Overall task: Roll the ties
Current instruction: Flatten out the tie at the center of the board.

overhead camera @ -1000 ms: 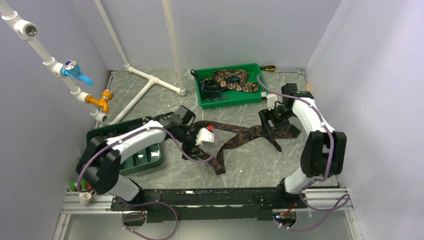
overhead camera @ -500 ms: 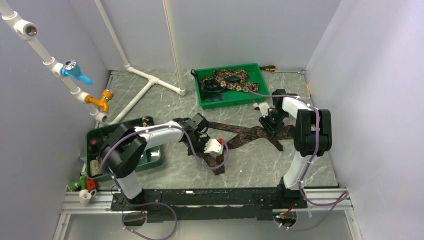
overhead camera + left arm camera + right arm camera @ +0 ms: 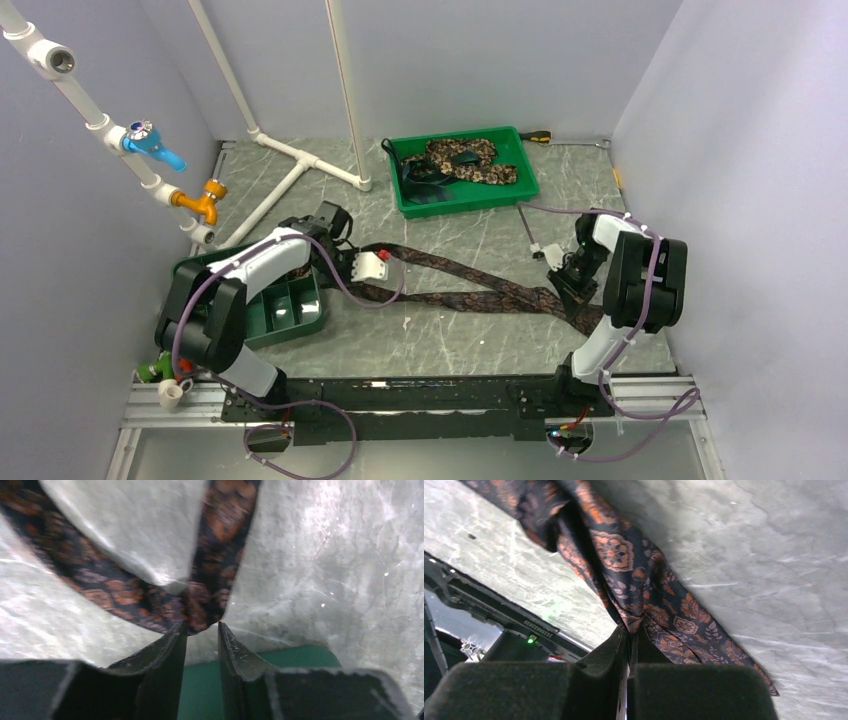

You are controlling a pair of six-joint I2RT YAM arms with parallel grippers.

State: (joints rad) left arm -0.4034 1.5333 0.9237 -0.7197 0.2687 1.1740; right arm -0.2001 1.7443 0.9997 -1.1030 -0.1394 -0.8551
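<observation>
A dark brown patterned tie [image 3: 460, 285] lies stretched in a long narrow V across the table between my two grippers. The right gripper [image 3: 572, 287] is shut on its bunched wide end [image 3: 624, 570], the cloth pinched at the jaw tips [image 3: 630, 630]. My left gripper [image 3: 352, 283] sits at the tie's left fold. Its jaws [image 3: 201, 627] stand a little apart, and the fold [image 3: 210, 580] lies at their tips with nothing pinched between them. More ties, tan-and-brown mottled [image 3: 465, 160], are heaped in the far green tray [image 3: 527, 185].
A green compartment tray [image 3: 290, 325] sits right under and behind the left gripper. White pipes [image 3: 300, 160] with blue and orange taps cross the back left. A screwdriver [image 3: 540, 135] lies behind the far tray. Walls close in on both sides.
The arms have moved apart and pulled the crumpled tie out long. The right gripper shut on the wide end and came nearer. The left swung toward the tray, closed, then parted slightly.
</observation>
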